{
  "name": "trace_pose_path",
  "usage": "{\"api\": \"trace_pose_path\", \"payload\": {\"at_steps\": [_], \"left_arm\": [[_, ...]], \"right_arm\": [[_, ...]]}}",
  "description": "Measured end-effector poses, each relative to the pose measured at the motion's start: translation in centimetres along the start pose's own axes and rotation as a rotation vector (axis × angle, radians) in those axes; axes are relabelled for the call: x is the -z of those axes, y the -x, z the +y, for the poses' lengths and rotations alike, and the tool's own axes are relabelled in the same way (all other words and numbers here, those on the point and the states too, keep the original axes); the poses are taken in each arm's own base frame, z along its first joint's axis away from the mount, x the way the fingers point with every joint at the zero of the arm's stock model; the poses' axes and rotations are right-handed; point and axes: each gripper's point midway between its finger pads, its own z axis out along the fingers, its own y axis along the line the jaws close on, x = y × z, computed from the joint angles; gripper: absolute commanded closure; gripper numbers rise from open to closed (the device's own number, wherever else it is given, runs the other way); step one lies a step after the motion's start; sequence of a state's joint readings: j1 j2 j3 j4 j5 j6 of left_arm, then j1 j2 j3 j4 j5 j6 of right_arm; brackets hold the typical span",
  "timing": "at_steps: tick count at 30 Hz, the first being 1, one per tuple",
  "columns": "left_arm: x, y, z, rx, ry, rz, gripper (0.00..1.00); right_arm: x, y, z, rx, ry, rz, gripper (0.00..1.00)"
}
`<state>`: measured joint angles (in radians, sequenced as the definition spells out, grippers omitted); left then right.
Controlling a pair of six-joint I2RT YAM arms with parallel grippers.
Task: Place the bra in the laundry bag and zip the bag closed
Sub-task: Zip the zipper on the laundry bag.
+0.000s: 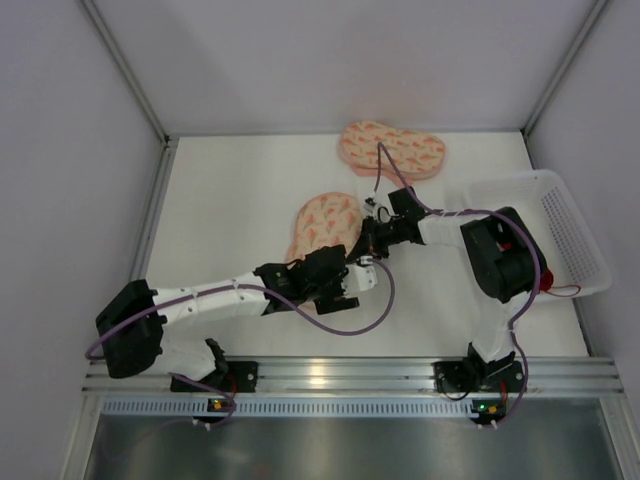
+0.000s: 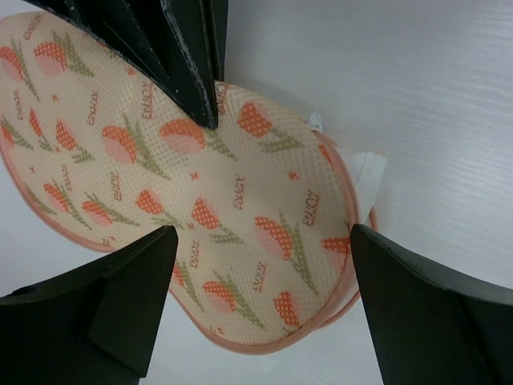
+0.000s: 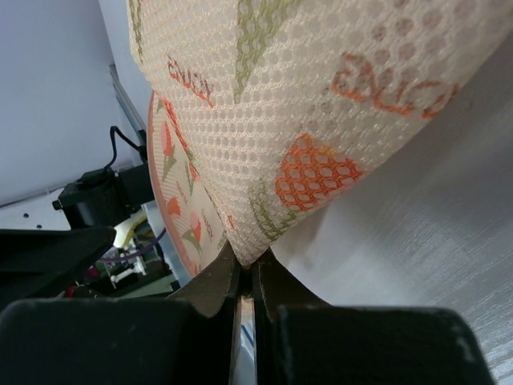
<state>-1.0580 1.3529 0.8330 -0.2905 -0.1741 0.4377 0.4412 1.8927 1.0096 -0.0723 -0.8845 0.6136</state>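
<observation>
**Desk:** Overhead view first. Where was the pouch?

**Caption:** The laundry bag (image 1: 322,220) lay on the white table (image 1: 240,200), near the middle and just ahead of your two wrists. Its twin pouch (image 1: 392,148) sat well apart by the far wall, and a white mesh basket (image 1: 572,228) stood along the right edge. Your left gripper (image 1: 358,272) reached in from the lower left. Your right gripper (image 1: 370,232) came from the right and met the bag's right edge.

**Desk:** And your left wrist camera?

**Caption:** Your left gripper (image 2: 264,273) stood wide apart and held nothing, one finger either side of the frame. The laundry bag (image 2: 200,200) spread beneath them, its tulip print facing the lens. Whether the fingers (image 2: 120,297) touched the mesh could not be told. Your right gripper's dark fingers (image 2: 188,64) came down from the top onto the bag's far edge. A small white tag (image 2: 317,122) poked out at the seam there.

**Desk:** The right wrist?

**Caption:** Your right gripper (image 3: 244,277) was clamped tight on a fold of the laundry bag (image 3: 321,96). The mesh rose steeply from the jaws and filled the upper frame. Part of your left arm (image 3: 96,200) showed dark behind it.
</observation>
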Motion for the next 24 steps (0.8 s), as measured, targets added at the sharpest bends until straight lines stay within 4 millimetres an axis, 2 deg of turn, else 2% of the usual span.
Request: {"api": "trace_pose_path", "payload": {"at_steps": [12, 19, 24], "left_arm": [[-0.2, 1.0, -1.1, -0.031, -0.03, -0.034, 0.06], [-1.3, 0.2, -2.0, -0.045, -0.056, 0.005, 0.06], [-1.9, -0.2, -1.5, -0.049, -0.02, 0.025, 0.06]], "right_arm": [[-0.1, 0.0, -0.1, -0.013, -0.002, 0.003, 1.0], [-0.3, -0.2, -0.4, -0.031, -0.005, 0.009, 1.0], [-0.2, -0.2, -0.4, -0.032, -0.004, 0.01, 1.0]]}}
